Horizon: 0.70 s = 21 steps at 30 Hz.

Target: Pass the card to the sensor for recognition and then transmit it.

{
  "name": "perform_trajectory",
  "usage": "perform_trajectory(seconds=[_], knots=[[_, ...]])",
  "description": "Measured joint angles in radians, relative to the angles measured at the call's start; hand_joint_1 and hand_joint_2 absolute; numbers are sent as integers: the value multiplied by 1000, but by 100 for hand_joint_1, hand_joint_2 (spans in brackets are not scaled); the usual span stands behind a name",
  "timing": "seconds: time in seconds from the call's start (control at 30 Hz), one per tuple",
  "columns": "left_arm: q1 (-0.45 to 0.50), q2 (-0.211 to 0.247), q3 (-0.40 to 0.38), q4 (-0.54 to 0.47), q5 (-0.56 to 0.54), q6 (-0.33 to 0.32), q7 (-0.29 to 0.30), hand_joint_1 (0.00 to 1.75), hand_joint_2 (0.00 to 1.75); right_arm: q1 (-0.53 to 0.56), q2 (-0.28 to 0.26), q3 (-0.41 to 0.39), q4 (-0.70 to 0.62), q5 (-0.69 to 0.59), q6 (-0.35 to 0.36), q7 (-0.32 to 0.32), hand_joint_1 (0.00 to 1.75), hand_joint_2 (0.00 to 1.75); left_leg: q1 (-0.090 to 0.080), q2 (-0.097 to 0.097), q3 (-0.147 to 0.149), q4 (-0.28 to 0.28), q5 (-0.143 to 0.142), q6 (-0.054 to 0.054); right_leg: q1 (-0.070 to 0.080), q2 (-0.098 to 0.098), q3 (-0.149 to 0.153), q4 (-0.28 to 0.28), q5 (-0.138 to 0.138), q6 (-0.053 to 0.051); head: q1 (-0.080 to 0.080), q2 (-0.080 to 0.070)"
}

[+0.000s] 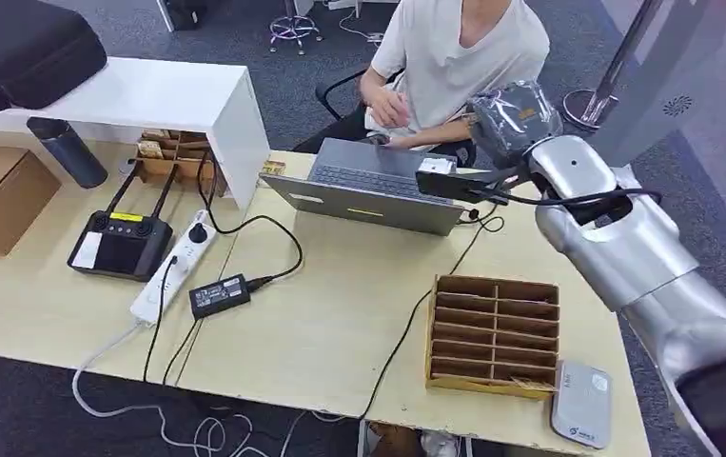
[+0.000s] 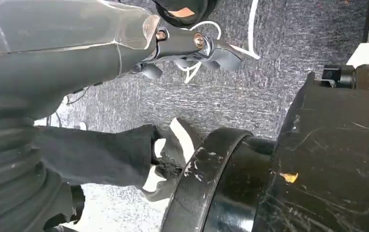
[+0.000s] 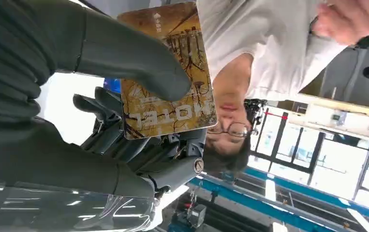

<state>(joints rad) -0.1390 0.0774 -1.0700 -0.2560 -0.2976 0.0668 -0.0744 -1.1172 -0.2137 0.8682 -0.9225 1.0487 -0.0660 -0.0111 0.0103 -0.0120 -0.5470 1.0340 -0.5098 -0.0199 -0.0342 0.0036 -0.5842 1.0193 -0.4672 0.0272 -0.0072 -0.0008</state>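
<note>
My right hand (image 1: pixel 516 119), wrapped in clear plastic, is stretched over the far edge of the table toward a seated person (image 1: pixel 463 48). In the right wrist view it pinches a golden-brown card (image 3: pixel 172 92) printed MOTEL between the thumb (image 3: pixel 124 53) and the darker fingers (image 3: pixel 105 121) behind it. The card is held up in front of the person in a white shirt (image 3: pixel 269 43), whose hand (image 3: pixel 351 19) is raised a little way off. The grey-white sensor pad (image 1: pixel 582 405) lies at the table's near right corner. My left hand (image 2: pixel 187 48) hangs over the floor and holds nothing.
A brown slotted card box (image 1: pixel 494 333) stands beside the sensor. An open laptop (image 1: pixel 368 186) sits in front of the person. A remote controller (image 1: pixel 121 243), power strip (image 1: pixel 173 267) and black adapter (image 1: pixel 219 295) with cables lie on the left half. A white shelf (image 1: pixel 149 95) stands at the back left.
</note>
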Motion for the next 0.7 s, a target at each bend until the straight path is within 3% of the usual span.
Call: perform_trajectory(seconds=[0.7], knots=[[2, -3, 3, -3, 0, -16, 8, 0, 175, -4, 43, 45, 24, -14, 2, -8, 175, 175, 0, 0, 0, 0, 0, 0, 0, 0, -1, 0, 0, 0, 0, 0]])
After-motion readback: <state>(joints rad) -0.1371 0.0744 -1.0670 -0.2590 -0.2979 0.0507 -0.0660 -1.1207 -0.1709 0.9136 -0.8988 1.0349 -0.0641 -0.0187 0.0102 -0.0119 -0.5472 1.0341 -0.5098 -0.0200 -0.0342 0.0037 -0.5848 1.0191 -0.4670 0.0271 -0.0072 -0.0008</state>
